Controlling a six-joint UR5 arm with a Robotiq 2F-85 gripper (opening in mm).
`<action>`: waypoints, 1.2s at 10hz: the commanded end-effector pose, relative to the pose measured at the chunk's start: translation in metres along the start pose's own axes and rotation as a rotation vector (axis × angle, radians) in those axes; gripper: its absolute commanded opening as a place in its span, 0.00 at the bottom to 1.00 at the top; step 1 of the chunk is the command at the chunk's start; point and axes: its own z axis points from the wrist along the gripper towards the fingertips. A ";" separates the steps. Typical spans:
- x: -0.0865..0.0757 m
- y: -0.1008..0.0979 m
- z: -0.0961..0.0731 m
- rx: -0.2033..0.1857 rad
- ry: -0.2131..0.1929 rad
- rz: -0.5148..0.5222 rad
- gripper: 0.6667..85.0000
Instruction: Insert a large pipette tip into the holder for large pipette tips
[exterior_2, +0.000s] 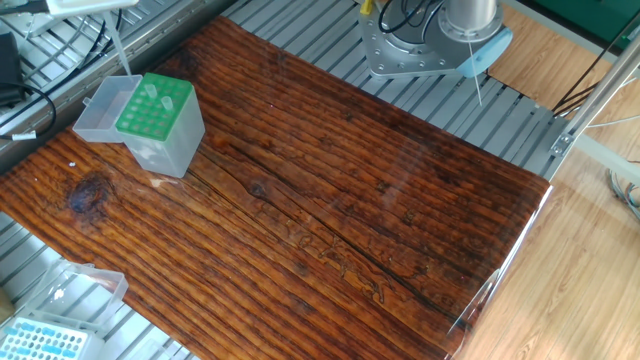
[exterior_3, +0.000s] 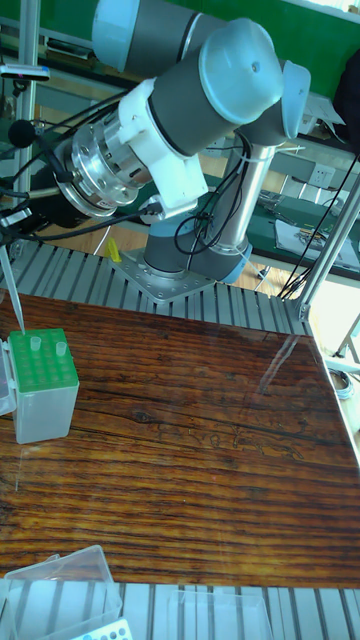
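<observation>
At the far left of the fixed view, we see the large pipette tip (exterior_2: 116, 50) hanging point-down just behind the green-racked holder (exterior_2: 153, 106), presumably for vertical insertion. In the tall view, tip (exterior_3: 12, 290) above holder (exterior_3: 42, 373); gripper off-frame, grip unconfirmed.

Glossy grained wood table (exterior_2: 330, 210), clear plastic holder (exterior_2: 160, 125) w/ green rack, ribbed metal base (exterior_2: 300, 30)
</observation>
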 end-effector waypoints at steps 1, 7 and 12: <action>-0.008 0.001 -0.001 -0.010 -0.016 0.000 0.00; -0.018 -0.005 0.006 0.006 -0.010 -0.006 0.00; -0.016 -0.004 0.011 0.006 0.002 -0.026 0.00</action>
